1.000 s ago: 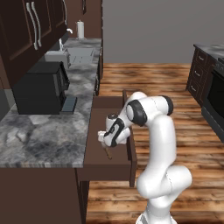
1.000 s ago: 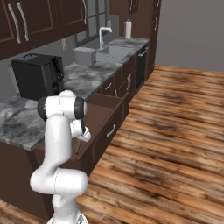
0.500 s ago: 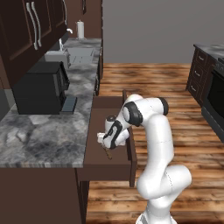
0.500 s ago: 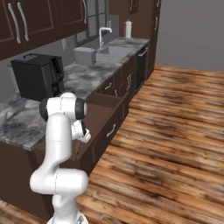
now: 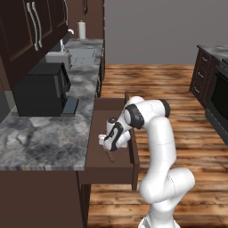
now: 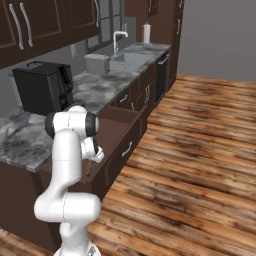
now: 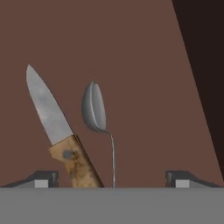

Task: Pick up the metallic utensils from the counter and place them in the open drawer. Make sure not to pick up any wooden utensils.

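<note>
Hand view: fingers [image 7: 113, 178] spread wide, holding nothing. Spoon [image 7: 98, 120] lies on the drawer [image 7: 144, 65] floor, just right of a wooden-handled knife [image 7: 61, 131]. Spoon looks light, stiff, slippery; best pinched mid-handle, away from the bowl.

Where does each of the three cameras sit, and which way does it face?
Left base view: behind-left, looks down over the counter and open drawer; arm at right.
Right base view: behind-right, same drawer; arm at left.
Hand view: looks into the drawer at spoon and knife; open gripper.
Shared: counter, drawer.
</note>
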